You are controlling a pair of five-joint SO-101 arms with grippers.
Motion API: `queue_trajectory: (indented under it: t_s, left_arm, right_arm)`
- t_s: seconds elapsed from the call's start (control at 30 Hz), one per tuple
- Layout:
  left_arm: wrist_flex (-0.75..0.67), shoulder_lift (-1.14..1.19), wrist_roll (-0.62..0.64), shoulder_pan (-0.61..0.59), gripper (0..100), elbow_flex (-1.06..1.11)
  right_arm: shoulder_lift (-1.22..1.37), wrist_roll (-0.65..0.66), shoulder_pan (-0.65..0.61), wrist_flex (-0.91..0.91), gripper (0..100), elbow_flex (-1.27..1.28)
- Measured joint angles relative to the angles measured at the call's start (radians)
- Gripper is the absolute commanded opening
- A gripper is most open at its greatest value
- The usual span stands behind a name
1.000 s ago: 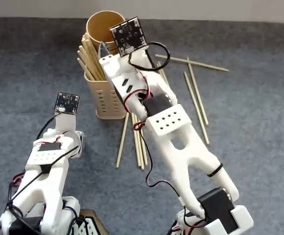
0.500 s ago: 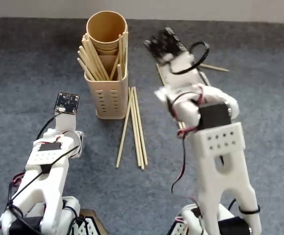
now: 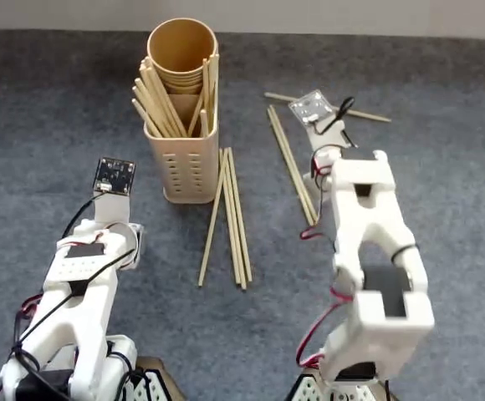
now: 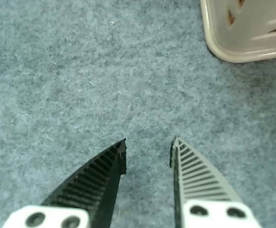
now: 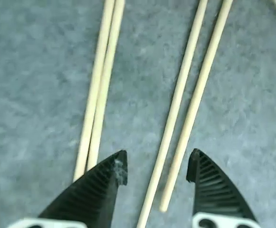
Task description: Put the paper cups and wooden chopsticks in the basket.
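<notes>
Here my right tool (image 5: 157, 161) hangs wide open over two wooden chopsticks (image 5: 193, 107) on the tabletop, I think so it can pinch them. The paper cups (image 3: 181, 50) sit in the basket (image 3: 184, 171) at eleven o'clock. My left tool (image 4: 149, 142) waits open beside it.

Cropped and covered parts

The basket (image 4: 242, 33) is cut to one corner in the left wrist view. The wooden chopsticks (image 5: 190, 104) run past the right wrist view's edges. From above, the right arm (image 3: 364, 217) covers part of one chopstick, and the basket hides the paper cups (image 3: 181, 50) lower down.
</notes>
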Motion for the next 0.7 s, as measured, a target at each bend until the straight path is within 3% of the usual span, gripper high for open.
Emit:
queue_trajectory:
  t_s: [0.23, 0.43, 0.5, 0.57, 0.7]
  left_arm:
    - [0.0, 0.0, 0.0, 0.0, 18, 0.0]
    - [0.0, 0.0, 0.0, 0.0, 18, 0.0]
    - [0.0, 0.0, 0.0, 0.0, 18, 0.0]
    - [0.0, 0.0, 0.0, 0.0, 18, 0.0]
    - [0.0, 0.0, 0.0, 0.0, 18, 0.0]
  right_arm:
    - [0.264, 0.0, 0.025, -0.009, 21.0, -0.204]
    - [0.345, 0.021, 0.052, -0.009, 20.7, -0.293]
    - [0.365, 0.049, 0.052, -0.009, 15.6, -0.301]
    - [0.387, 0.057, 0.052, -0.009, 2.1, -0.308]
    - [0.413, 0.061, 0.063, 0.008, 0.2, -0.322]
